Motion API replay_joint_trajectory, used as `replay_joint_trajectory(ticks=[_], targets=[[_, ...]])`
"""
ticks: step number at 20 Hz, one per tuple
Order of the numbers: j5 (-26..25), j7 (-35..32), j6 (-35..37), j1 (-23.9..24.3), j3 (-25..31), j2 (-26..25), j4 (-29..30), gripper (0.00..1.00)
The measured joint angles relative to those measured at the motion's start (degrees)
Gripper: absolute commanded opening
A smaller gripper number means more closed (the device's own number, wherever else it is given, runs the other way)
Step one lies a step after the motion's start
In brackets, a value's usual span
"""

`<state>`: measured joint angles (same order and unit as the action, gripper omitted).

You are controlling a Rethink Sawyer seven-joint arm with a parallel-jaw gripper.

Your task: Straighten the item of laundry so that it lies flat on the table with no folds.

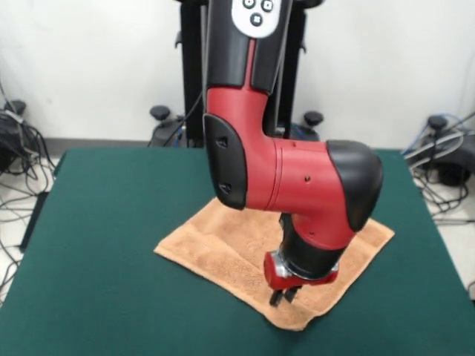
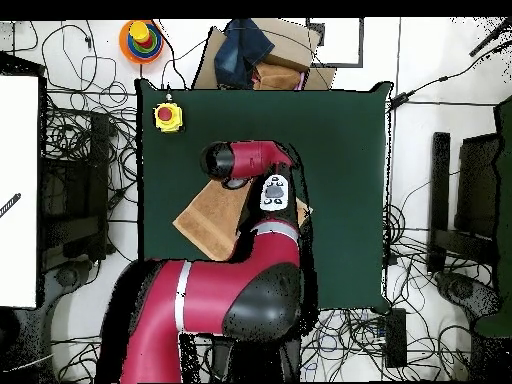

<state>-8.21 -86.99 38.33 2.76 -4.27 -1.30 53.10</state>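
Note:
The item of laundry is a peach-orange towel spread as a diamond in the middle of the green table. Its visible part looks mostly flat, with one corner pointing toward the table's front edge. My gripper hangs from the red wrist and reaches down onto the towel just behind that front corner. The arm hides the towel's middle. In the overhead view the towel shows left of the arm on the table, and the arm covers the gripper.
A yellow box with a red button stands on one table corner. Beyond the table's edge lie a cardboard box and a ring-stacking toy. Cables cover the floor on both sides.

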Motion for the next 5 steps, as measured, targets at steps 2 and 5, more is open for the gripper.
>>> replay_joint_trajectory(ticks=[2, 5], targets=[[0.0, 0.0, -0.3, 0.2, 0.1, 0.2, 0.2, 0.00], [0.0, 0.0, -1.3, 0.6, 0.2, 0.6, 0.9, 0.00]])
